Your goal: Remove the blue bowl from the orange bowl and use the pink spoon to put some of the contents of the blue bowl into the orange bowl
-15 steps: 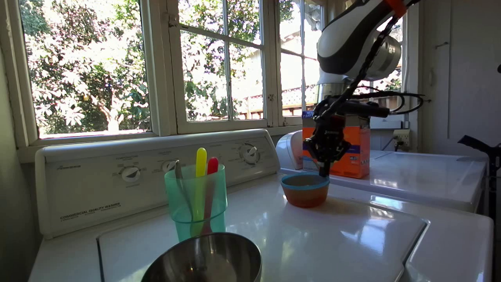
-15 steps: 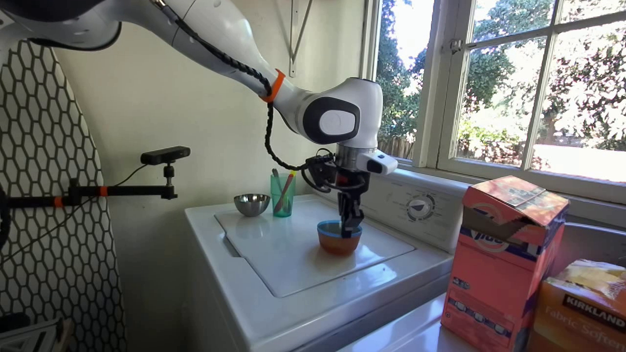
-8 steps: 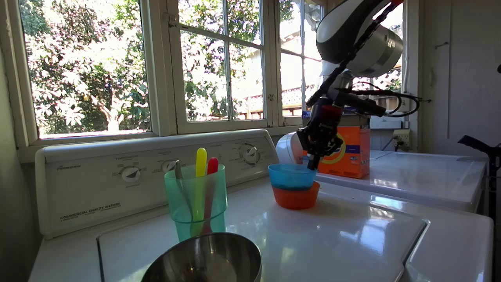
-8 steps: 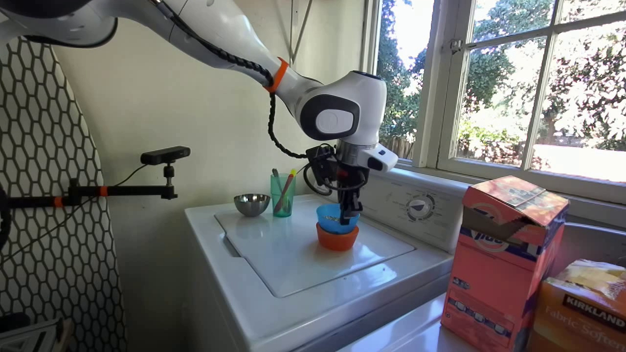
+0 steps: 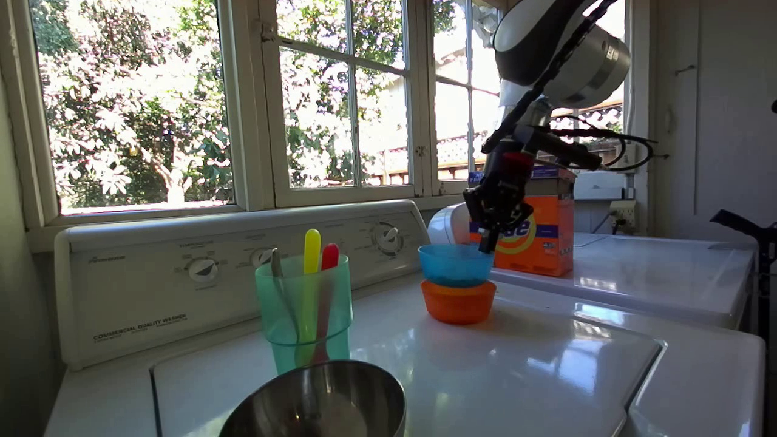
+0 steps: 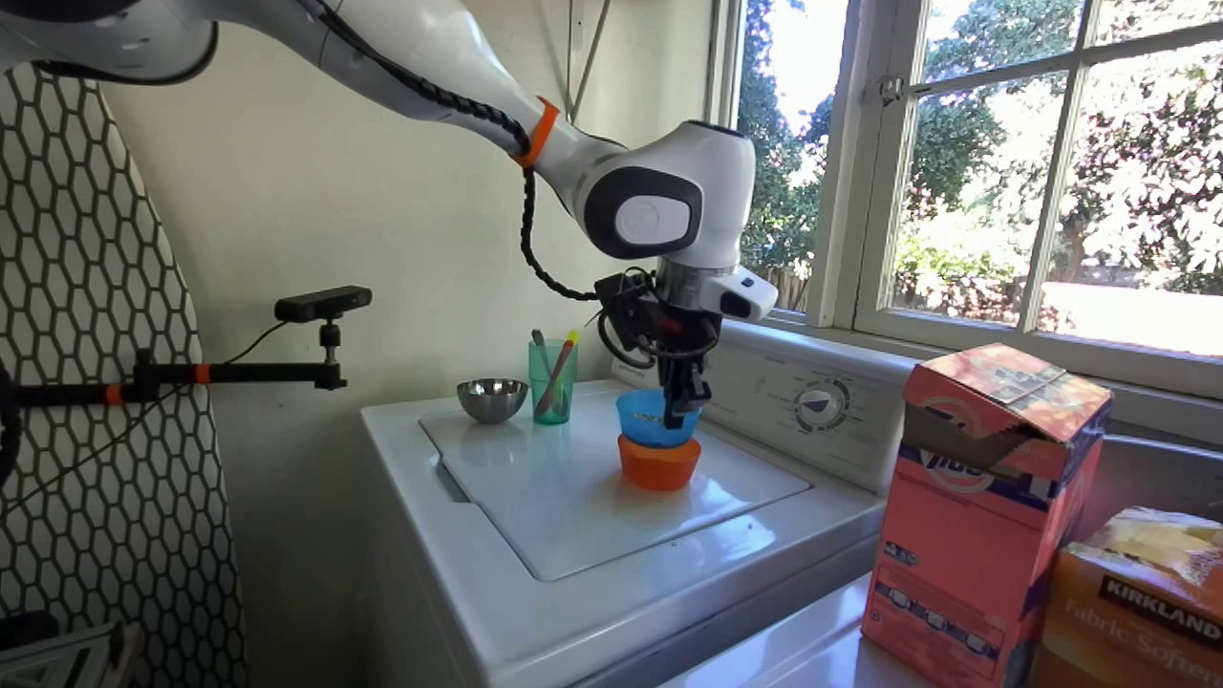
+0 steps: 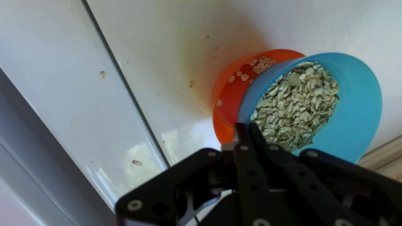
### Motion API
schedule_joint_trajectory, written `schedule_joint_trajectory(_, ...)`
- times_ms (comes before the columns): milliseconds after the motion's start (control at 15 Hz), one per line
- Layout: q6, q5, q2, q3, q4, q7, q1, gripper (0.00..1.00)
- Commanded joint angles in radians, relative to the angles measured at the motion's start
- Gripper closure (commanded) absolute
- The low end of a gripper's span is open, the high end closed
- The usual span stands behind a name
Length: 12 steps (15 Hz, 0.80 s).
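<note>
"Cup of translucent green plastic (image 5: 279, 321), centre-left in an exterior view, slender pinkish-red plastic spoon (image 5: 329, 258) inside. Centre-right?"

"Round light-blue plastic bowl (image 5: 452, 267) above round orange plastic bowl (image 5: 458, 304), jaws of the black gripper (image 5: 487, 247) clamped on the blue rim."

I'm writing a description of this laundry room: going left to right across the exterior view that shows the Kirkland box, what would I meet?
Hexagon-patterned panel, mounted camera, steel bowl, green cup, blue bowl above orange bowl, washer dial, tall pinkish-red box, Kirkland box.
</note>
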Motion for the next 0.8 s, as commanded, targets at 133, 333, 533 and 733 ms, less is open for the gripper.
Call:
schedule_joint_trajectory(133,-0.018,-0.1,-0.084,-0.032,-0.015,0.061,0.005,0.99)
schedule_joint_trajectory(333,0.002,-0.131,-0.108,-0.06,-0.032,0.108,-0.011,0.99)
schedule_joint_trajectory(533,0.025,-0.128,-0.119,-0.093,-0.061,0.148,-0.03,0.99)
schedule_joint_trajectory(733,0.041,-0.102,-0.122,-0.122,-0.107,0.176,-0.056,0.99)
